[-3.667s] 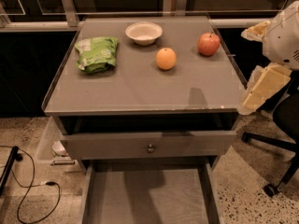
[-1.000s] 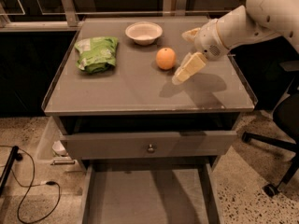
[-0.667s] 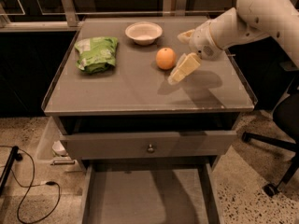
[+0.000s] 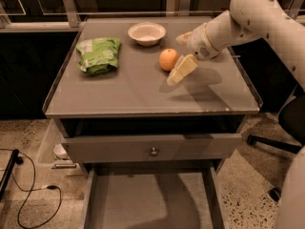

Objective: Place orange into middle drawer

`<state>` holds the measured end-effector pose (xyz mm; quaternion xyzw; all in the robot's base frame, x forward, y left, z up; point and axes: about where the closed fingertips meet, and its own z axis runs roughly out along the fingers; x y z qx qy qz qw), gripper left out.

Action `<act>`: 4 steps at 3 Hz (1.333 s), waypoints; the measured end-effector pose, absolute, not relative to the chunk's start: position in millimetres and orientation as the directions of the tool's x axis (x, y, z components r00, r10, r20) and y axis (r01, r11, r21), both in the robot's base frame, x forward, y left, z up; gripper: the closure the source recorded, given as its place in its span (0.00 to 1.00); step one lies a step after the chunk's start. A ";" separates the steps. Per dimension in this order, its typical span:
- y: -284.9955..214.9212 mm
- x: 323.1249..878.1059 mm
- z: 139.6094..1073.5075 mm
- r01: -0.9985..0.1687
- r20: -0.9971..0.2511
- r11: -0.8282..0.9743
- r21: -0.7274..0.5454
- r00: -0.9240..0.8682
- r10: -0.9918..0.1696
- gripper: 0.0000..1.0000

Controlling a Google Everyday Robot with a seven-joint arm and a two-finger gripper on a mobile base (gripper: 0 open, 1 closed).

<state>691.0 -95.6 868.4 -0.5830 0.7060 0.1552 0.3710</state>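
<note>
Orange [image 4: 168,59] resting on the grey table [image 4: 143,97], right of its centre and toward the back. Pincer [image 4: 175,60] at the end of the cream arm [image 4: 248,18], which reaches in from the orange's right. Its fingers are spread: the near finger [image 4: 182,70] slants down just beside the orange's lower right side, and the far finger [image 4: 183,36] shows behind the orange and to its right; whether either touches the fruit cannot be told. White bowl [image 4: 147,33] behind the orange and slightly to its left, near but apart. Green bag [image 4: 99,55] well to the orange's left, lying flat. Below the orange, under the table top, a drawer front with a small round knob [image 4: 153,151], nearly closed. Middle drawer [image 4: 88,199] lower still and nearer the viewer than the orange, pulled out with its flat grey floor exposed.
</note>
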 end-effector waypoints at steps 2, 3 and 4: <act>-82.4 710.5 856.6 -0.946 -0.712 0.264 -0.189 -0.053 -0.700 0.00; -81.1 711.9 856.1 -0.946 -0.713 0.263 -0.187 -0.053 -0.699 0.13; -81.0 711.9 856.0 -0.947 -0.713 0.263 -0.187 -0.053 -0.699 0.37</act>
